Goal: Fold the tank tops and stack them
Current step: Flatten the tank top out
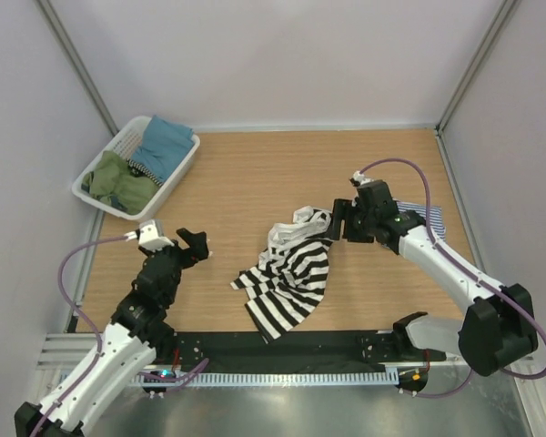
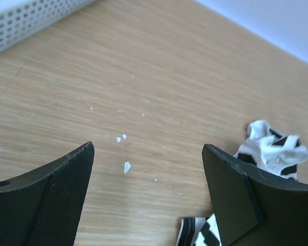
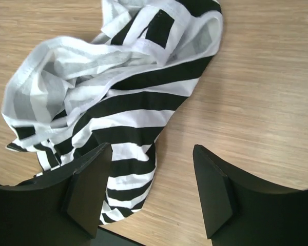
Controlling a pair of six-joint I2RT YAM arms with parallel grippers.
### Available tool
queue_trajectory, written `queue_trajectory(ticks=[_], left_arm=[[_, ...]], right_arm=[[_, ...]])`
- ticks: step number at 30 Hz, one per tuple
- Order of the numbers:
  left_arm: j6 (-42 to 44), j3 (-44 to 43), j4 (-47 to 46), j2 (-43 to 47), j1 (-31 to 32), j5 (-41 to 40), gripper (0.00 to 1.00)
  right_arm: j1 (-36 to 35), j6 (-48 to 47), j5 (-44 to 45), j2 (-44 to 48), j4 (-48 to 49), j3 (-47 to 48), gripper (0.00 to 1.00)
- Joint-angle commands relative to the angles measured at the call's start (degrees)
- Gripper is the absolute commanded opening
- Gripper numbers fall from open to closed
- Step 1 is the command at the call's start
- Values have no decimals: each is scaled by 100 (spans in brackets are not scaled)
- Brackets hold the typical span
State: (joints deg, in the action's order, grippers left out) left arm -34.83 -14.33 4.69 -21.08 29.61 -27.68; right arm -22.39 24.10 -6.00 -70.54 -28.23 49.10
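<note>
The broad black-and-white striped tank top [image 1: 287, 278] lies crumpled in the middle of the wooden table [image 1: 255, 173]. My right gripper [image 1: 330, 224] hovers at its upper right edge, open. In the right wrist view this tank top [image 3: 118, 92] spreads under the left finger, and the right gripper [image 3: 151, 148] holds nothing. A thin navy-and-white striped tank top [image 1: 432, 217] peeks out from under the right arm. My left gripper [image 1: 198, 246] hangs open to the left of the crumpled top, apart from it. In the left wrist view the left gripper [image 2: 148, 148] frames bare wood, with the tank top [image 2: 274, 148] behind its right finger.
A white slatted basket [image 1: 187, 168] with green and blue clothes stands at the back left; its wall [image 2: 20, 20] shows in the left wrist view. Small white specks [image 2: 126, 166] lie on the wood. Metal frame posts and white walls enclose the table.
</note>
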Motion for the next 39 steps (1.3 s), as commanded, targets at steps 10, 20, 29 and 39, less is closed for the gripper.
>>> queue_trajectory(ticks=[10, 20, 29, 39], left_arm=[[169, -545, -337, -1206, 1, 589, 88], [302, -281, -1300, -1309, 1, 2305, 84], [-990, -1511, -1207, -3505, 475, 3779, 86], [-1175, -2258, -909, -4807, 1152, 3384, 79]], right_arm=[[-1574, -547, 388, -439, 283, 872, 61], [-2349, 85, 1511, -1252, 362, 1515, 66], [-2340, 763, 2594, 477, 116, 285, 63], [-2340, 886, 2780, 998, -253, 179, 61]])
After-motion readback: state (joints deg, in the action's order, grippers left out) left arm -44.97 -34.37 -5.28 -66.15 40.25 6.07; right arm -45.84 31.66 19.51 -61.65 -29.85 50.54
